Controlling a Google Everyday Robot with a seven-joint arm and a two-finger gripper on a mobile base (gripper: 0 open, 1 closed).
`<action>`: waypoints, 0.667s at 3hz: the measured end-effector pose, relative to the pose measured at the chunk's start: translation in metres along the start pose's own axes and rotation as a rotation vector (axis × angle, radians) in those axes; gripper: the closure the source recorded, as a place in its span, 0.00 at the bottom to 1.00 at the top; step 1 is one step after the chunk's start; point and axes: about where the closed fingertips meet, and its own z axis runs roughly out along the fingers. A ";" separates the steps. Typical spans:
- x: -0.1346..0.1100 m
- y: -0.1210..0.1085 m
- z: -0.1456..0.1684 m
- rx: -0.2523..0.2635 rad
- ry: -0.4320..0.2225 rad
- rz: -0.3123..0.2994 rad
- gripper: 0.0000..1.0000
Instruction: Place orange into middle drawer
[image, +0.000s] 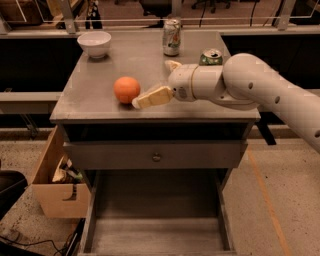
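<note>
The orange (126, 89) sits on the grey cabinet top (90, 102), left of centre near the front edge. My gripper (151, 84) is just to the right of the orange, low over the top. It is open and empty. One cream finger (152, 97) reaches toward the orange's lower right side and the other finger (172, 65) stands behind it. I cannot tell whether the near fingertip touches the fruit. The middle drawer (155, 235) is pulled out below, with a pale streaked floor and nothing in it.
A white bowl (94, 43) stands at the back left of the top. A silver soda can (171, 36) stands at the back and a green can (211, 56) is behind my wrist. A shut drawer with a round knob (156, 156) is above the open one. A cardboard box (55, 185) sits on the floor to the left.
</note>
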 end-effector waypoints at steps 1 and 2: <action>0.013 0.005 0.024 -0.051 -0.024 0.044 0.00; 0.022 0.008 0.047 -0.099 -0.041 0.078 0.00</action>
